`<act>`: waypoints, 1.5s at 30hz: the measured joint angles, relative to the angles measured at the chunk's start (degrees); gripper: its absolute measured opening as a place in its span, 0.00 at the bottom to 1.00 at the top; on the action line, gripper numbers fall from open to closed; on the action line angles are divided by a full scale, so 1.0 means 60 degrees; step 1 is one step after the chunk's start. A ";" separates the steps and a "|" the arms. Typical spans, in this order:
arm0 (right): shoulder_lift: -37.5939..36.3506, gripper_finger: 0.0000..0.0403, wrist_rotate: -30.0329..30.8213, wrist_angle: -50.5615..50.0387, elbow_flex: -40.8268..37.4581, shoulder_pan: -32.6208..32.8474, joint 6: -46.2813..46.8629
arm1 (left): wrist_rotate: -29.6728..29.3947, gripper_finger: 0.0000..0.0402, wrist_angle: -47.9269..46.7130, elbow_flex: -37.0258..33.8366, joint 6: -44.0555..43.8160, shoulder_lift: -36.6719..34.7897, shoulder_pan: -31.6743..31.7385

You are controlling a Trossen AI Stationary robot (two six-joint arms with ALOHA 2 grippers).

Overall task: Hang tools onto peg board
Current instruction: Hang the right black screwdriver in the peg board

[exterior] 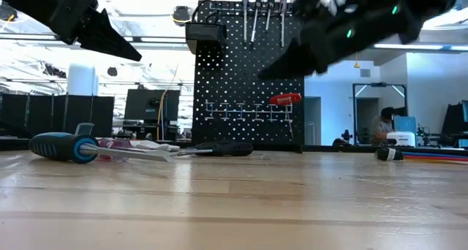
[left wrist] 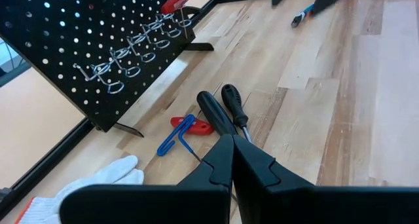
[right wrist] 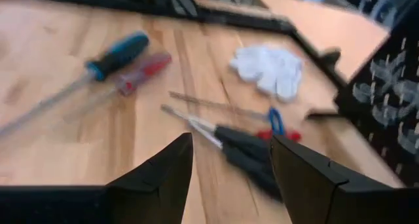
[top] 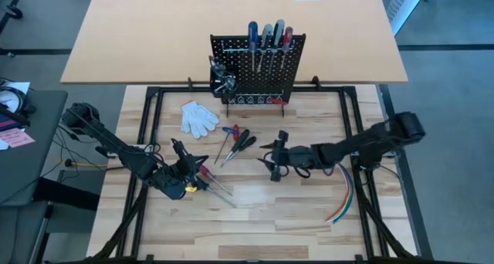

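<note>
Nearest: blue-handled screwdriver [right wrist: 118, 56] and clear red-handled screwdriver [right wrist: 143, 72], flat on the wooden table [top: 309, 218] beside the left gripper [top: 187, 162], fingers pressed together, empty. Mid-table: two black-handled screwdrivers [right wrist: 252, 152] lying side by side, a small red-handled tool [left wrist: 180, 129] and a blue-handled one just beside them; right gripper [right wrist: 229, 160] hovers above with fingers apart, holding nothing. Likely next pick: straddle one black handle only, squarely, clear of its twin. Beyond: white gloves [top: 199, 117]. Farthest: peg board [top: 258, 67], upright, four screwdrivers already hung.
</note>
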 joint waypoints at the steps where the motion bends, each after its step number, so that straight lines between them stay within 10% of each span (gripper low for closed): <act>1: 0.0324 0.52 -0.0108 0.0249 -0.0004 -0.0046 0.0125 | -0.0002 0.00 -0.0008 -0.0001 -0.0001 0.0000 0.0000; 10: 0.2709 0.52 -0.0768 0.1144 0.1080 -0.0194 0.0053 | -0.0002 0.00 -0.0127 -0.0005 -0.0047 -0.0004 0.0001; 17: 0.2357 0.52 -0.0967 -0.3345 0.2960 -0.1669 -0.0248 | -0.0002 0.00 -0.0158 -0.0005 -0.0109 -0.0004 0.0001; 25: 0.2726 0.52 -0.5108 -0.3659 0.2976 -0.3749 -0.1249 | -0.0004 0.00 -0.0148 -0.0004 -0.0158 -0.0004 0.0001; 45: 0.4050 0.52 -0.5171 -0.2419 0.2985 -0.3492 -0.2186 | -0.0002 0.00 -0.0154 0.0006 -0.0154 0.0000 0.0001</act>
